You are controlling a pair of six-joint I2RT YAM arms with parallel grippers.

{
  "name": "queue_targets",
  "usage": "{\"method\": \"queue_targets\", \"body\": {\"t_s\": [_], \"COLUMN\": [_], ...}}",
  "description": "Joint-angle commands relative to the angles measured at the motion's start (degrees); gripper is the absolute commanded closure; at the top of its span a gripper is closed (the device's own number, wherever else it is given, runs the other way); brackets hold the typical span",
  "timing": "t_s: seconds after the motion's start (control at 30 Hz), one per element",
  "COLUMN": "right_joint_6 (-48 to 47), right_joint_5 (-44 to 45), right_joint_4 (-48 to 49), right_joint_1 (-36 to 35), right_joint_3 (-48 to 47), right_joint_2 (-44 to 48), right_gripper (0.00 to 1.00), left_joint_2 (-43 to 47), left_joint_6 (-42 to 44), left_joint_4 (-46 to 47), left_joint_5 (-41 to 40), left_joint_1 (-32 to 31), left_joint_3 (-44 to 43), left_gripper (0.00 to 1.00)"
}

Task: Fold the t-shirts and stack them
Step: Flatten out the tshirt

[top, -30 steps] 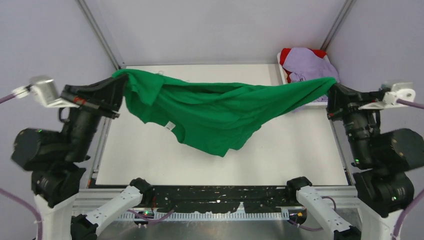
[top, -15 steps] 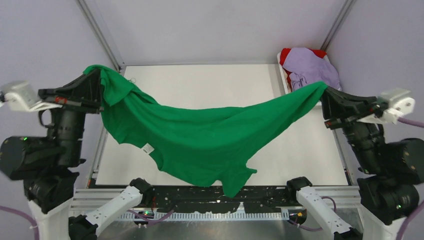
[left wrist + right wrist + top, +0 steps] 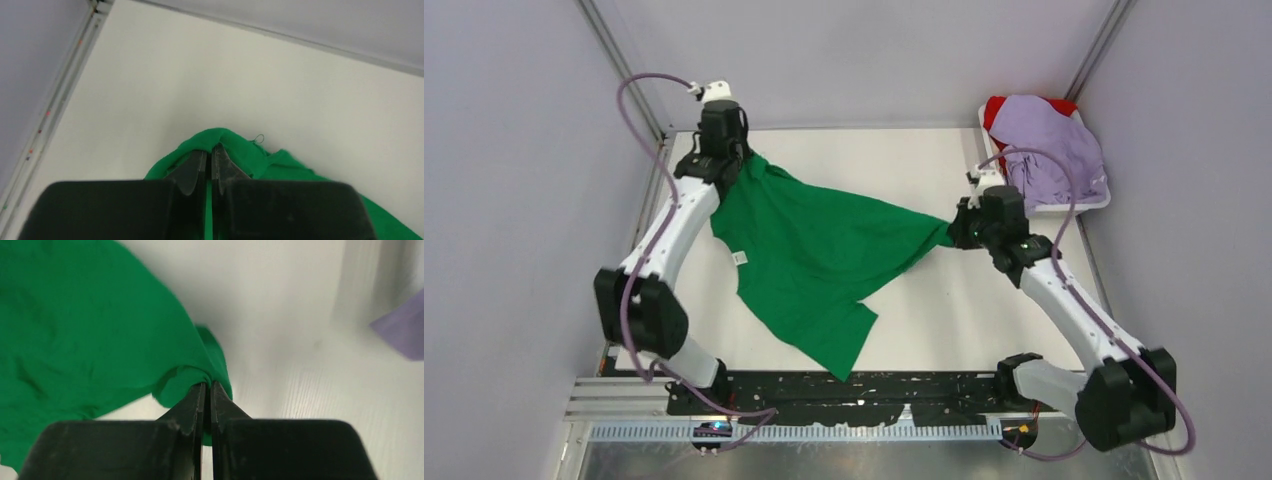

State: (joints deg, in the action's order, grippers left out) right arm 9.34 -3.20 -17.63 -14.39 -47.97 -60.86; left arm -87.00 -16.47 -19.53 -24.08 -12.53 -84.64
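The bright green t-shirt [image 3: 809,250] is held spread and rumpled above the white table, stretched between both grippers. My left gripper [image 3: 736,163] is shut on its far left corner [image 3: 220,137], raised above the table's back left. My right gripper [image 3: 952,232] is shut on its right corner [image 3: 192,377], above the table, right of centre. The pale lavender t-shirt [image 3: 1049,140] lies bunched on the red t-shirt [image 3: 996,110] in the white tray at the back right; a lavender edge shows in the right wrist view [image 3: 402,327].
The white tray [image 3: 1079,207] stands at the back right corner against the wall. Grey walls close in the table on three sides. A metal rail [image 3: 60,95] runs along the table's left edge. The arm bases stand at the near edge.
Both arms have swung from raised at the sides down and forward over the table, lowering the green shirt towards the table. Both grippers stay shut on it.
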Motion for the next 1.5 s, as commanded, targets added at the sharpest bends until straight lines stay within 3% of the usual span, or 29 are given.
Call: {"method": "queue_targets", "body": {"t_s": [0.0,0.2,0.33,0.4,0.43,0.47,0.5,0.57,0.6,0.7,0.87,0.97,1.1,1.3,1.47], "right_joint_6": [4.0,6.1,6.6,7.3,7.5,7.6,7.7,7.7,7.6,7.5,8.2,8.9,9.2,9.6,9.6], "right_joint_5": [-0.6,1.9,0.7,1.1,1.4,1.9,2.3,2.9,4.5,5.3,4.2,2.2,2.2,1.5,1.5], "right_joint_4": [3.5,0.8,-0.5,-1.1,-1.3,-1.7,-1.8,-2.3,-2.8,-3.3,-2.3,-1.6,-1.3,-0.7,-0.8], "right_joint_1": [-0.1,-0.1,0.0,-0.1,0.0,0.0,-0.1,-0.1,-0.1,-0.1,-0.1,-0.1,-0.1,-0.4,-0.7], "right_joint_3": [0.6,-3.5,-6.5,-6.7,-6.7,-6.5,-6.1,-5.5,-5.4,-4.4,-2.2,-0.6,1.0,2.5,3.2], "right_joint_2": [-8.6,-21.4,-27.0,-28.5,-28.9,-28.9,-28.7,-28.1,-27.8,-26.2,-23.6,-22.8,-21.7,-20.2,-18.9], "right_gripper": [0.95,0.95,0.95,0.95,0.95,0.95,0.95,0.95,0.95,0.95,0.95,0.95,0.95,0.95,0.95], "left_joint_2": [-12.2,-33.1,-42.1,-45.0,-45.7,-45.9,-45.7,-43.8,-42.2,-34.2,-9.7,2.9,15.8,26.5,29.4], "left_joint_6": [-4.8,-8.9,-12.2,-13.7,-14.6,-15.3,-15.6,-15.5,-15.0,-14.6,-12.9,-12.1,-10.9,-20.4,-27.9], "left_joint_4": [3.4,-3.5,-2.8,-1.3,-1.2,-1.4,-1.4,-2.5,-3.1,-4.7,-1.4,-3.4,-13.3,-23.4,-23.6], "left_joint_5": [3.3,11.7,16.9,19.7,21.1,22.6,24.5,28.4,30.1,34.5,34.7,33.6,24.9,23.7,20.4], "left_joint_1": [2.1,2.5,2.8,3.2,3.4,3.6,3.8,4.0,4.0,3.9,1.5,-2.2,-12.0,-24.9,-32.3], "left_joint_3": [-10.3,-32.6,-42.0,-44.5,-45.2,-45.6,-45.4,-44.2,-43.1,-35.1,-4.9,10.4,24.8,41.6,48.3], "left_gripper": [1.00,1.00,0.96,0.90,0.84,0.71,0.41,0.04,0.01,0.00,0.00,0.00,0.00,0.00,0.01]}}
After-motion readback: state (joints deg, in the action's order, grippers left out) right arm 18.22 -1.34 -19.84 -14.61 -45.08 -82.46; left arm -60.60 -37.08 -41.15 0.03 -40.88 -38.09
